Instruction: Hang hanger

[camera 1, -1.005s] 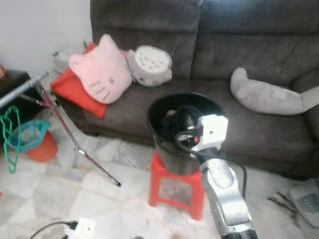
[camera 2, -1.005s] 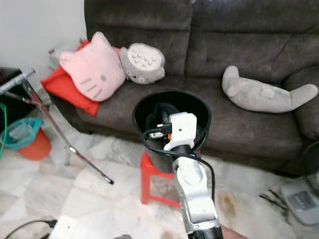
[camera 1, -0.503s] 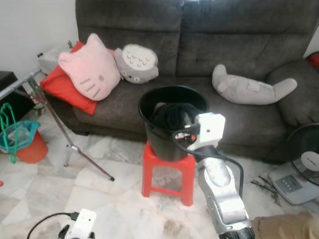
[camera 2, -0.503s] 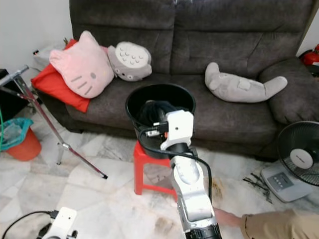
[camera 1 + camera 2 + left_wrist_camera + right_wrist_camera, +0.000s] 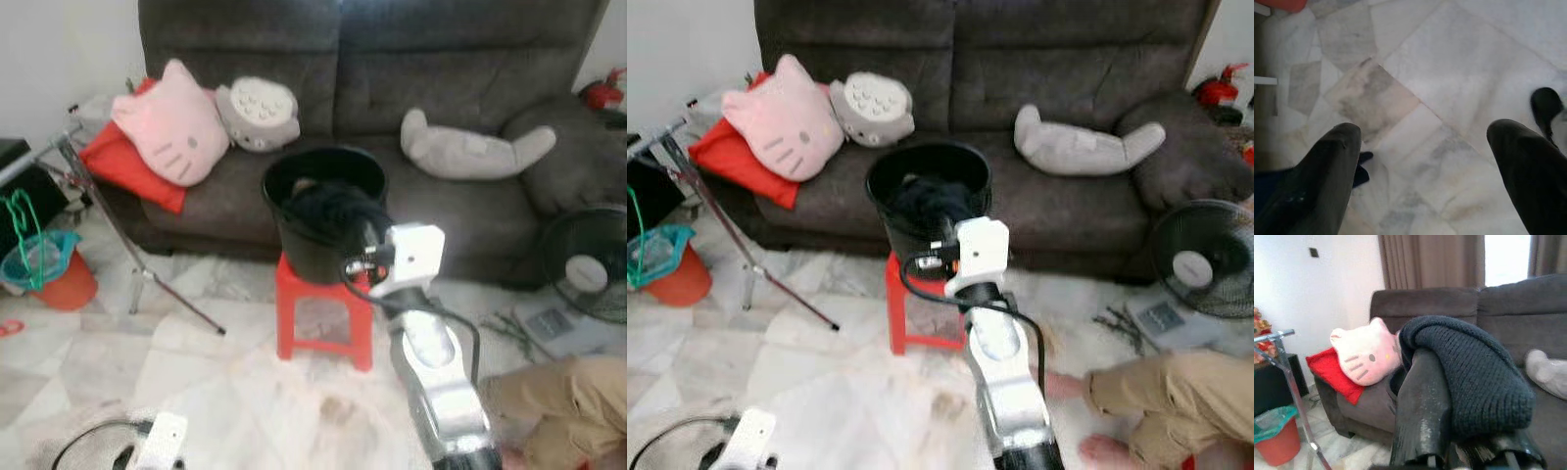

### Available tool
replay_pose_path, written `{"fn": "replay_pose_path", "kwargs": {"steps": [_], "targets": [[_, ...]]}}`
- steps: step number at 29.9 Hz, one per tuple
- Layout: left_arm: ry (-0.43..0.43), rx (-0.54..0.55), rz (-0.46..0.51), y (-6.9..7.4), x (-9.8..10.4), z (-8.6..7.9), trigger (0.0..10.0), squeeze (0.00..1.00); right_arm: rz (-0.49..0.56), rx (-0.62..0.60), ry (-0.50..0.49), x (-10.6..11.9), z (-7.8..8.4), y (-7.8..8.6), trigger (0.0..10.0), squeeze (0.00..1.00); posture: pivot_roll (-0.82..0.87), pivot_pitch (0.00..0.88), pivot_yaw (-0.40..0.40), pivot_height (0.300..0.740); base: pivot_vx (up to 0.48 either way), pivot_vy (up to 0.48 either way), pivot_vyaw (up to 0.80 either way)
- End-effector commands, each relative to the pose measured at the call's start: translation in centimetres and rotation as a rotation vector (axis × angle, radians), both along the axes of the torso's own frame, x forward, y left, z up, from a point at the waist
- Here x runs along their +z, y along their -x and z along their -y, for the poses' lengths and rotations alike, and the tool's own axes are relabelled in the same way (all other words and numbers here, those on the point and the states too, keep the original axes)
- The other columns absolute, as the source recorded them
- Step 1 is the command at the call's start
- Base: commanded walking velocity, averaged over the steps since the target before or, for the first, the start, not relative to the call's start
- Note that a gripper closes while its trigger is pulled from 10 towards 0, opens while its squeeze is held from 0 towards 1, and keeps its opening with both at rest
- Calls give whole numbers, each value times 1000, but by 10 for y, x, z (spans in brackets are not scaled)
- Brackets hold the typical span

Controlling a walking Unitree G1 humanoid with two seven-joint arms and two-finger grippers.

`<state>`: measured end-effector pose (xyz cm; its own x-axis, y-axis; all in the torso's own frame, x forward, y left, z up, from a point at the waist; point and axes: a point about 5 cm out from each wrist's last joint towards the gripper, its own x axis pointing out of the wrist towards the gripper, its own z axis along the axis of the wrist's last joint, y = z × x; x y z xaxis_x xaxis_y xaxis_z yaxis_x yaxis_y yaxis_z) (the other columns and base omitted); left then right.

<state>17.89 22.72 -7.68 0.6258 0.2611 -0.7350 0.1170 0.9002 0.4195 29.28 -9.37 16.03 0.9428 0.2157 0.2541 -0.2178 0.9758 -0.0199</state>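
Right wrist view | right hand (image 5: pixel 1459 431) clenched on dark knit garment (image 5: pixel 1474 367) | left hand (image 5: pixel 1425 166) spread

A pale marble-tiled floor (image 5: pixel 88 362) is carrying a red plastic stool (image 5: pixel 324 315), which is bearing a black bucket (image 5: pixel 323 217). An orange bucket (image 5: pixel 67 284) and a metal rack leg (image 5: pixel 147 279) are standing on the tiles at left, a fan (image 5: pixel 1205 269) at right. A dark grey sofa (image 5: pixel 1058 206) is holding a pink cat cushion (image 5: pixel 784 119), a red cushion (image 5: pixel 730 162), and grey plush toys (image 5: pixel 1083 149).
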Motion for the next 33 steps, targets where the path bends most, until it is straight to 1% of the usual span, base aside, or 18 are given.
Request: {"fn": "replay_pose_path", "kwargs": {"steps": [1,4,9,12,17,20,21,22,24,29,30,32,33], "targets": [[-8,16,-19,5,-2,-5,10000,0,57,11,-13,13,-4,-2,10000,0,-41,0,85,740,-247,0,0],[-8,19,-14,4,-1,-5,10000,0,69,15,-9,16,-4,-4,10000,0,-39,0,85,740,-249,0,0],[-10,21,-12,4,-1,-5,10000,0,74,44,14,14,-8,-1,10000,0,-35,0,83,740,-249,0,0],[-12,17,-8,2,0,-6,10000,0,78,152,47,16,-18,2,10000,0,-33,0,79,740,-247,0,0],[-15,13,-4,0,1,-5,10000,0,75,202,70,15,-21,4,10000,0,-32,0,80,740,-49,0,0],[-20,11,-5,0,1,-5,10000,0,70,258,73,15,-26,8,10000,0,-33,0,80,740,0,0,0],[-22,10,-6,-1,1,-5,10000,0,70,286,80,15,-28,10,10000,0,-34,0,78,740,0,0,0],[-23,9,-6,-1,1,-5,10000,0,69,358,82,16,-35,15,10000,0,-33,0,75,740,0,0,0],[-23,9,-6,-1,1,-4,10000,0,68,453,90,17,-42,22,10000,0,-31,0,73,740,0,0,0],[-18,14,-2,-1,1,-4,10000,0,50,600,96,17,-53,33,10000,0,-29,0,69,740,0,0,0],[-18,15,-2,-1,1,-4,10000,0,29,700,116,15,-57,41,10000,0,-27,0,68,740,0,0,0],[-18,15,-2,-1,1,-4,10000,0,13,774,125,13,-59,48,10000,0,-27,0,68,740,0,0,0],[-20,15,-2,-1,1,-4,10000,0,-9,869,145,12,-61,59,10000,0,-27,0,68,740,0,0,0]]}}
